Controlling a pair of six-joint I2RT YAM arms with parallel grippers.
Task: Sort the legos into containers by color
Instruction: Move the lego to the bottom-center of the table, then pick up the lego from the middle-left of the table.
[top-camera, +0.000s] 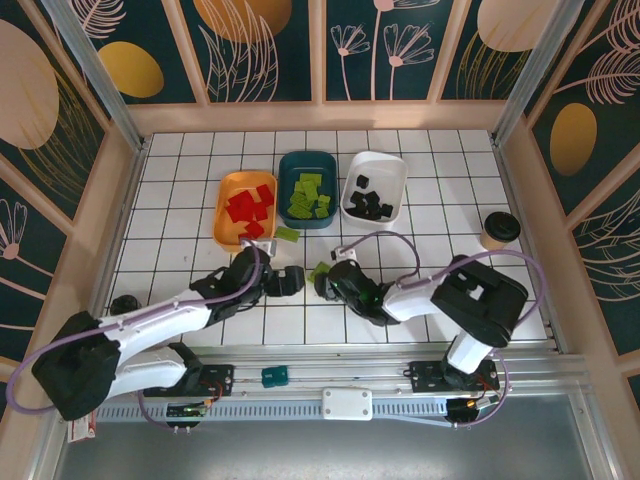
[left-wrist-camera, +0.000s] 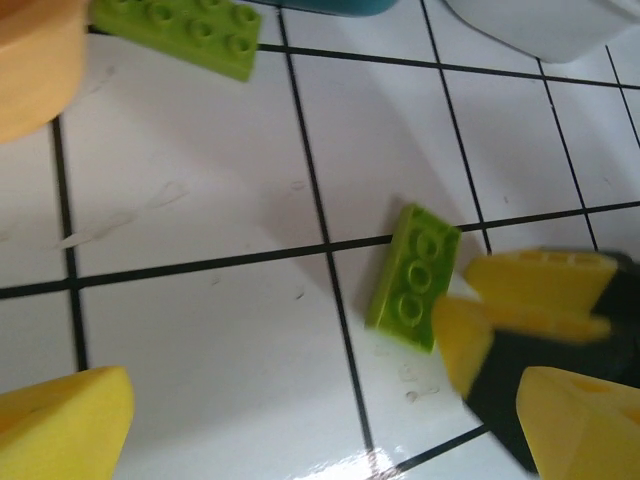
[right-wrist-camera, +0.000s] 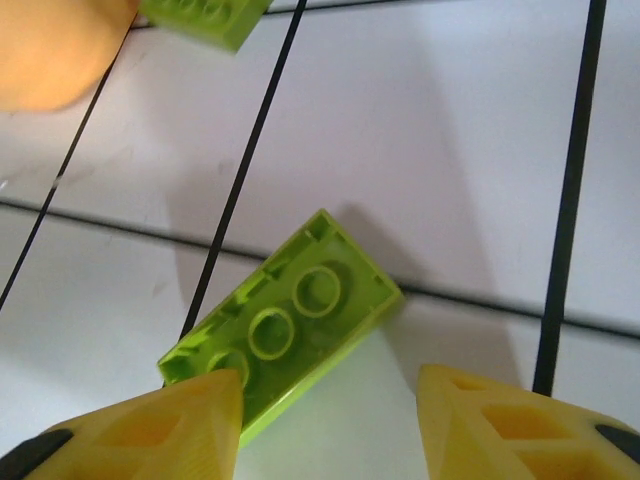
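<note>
Half open at the right gripper (right-wrist-camera: 330, 405), one finger over the end of an upturned lime lego (right-wrist-camera: 290, 330), not clamped. Wide and empty at the left gripper (left-wrist-camera: 320, 400), near that lego.

You've got lime brick (right-wrist-camera: 285, 325) with near end tucked behind yellow fingertip (right-wrist-camera: 150, 425); second brick (right-wrist-camera: 205, 15) chopped by top edge; orange tray (right-wrist-camera: 55, 50) blurred, cropped at corner; in left wrist view, right gripper's fingers (left-wrist-camera: 545, 280) smeared, outlines soft
</note>
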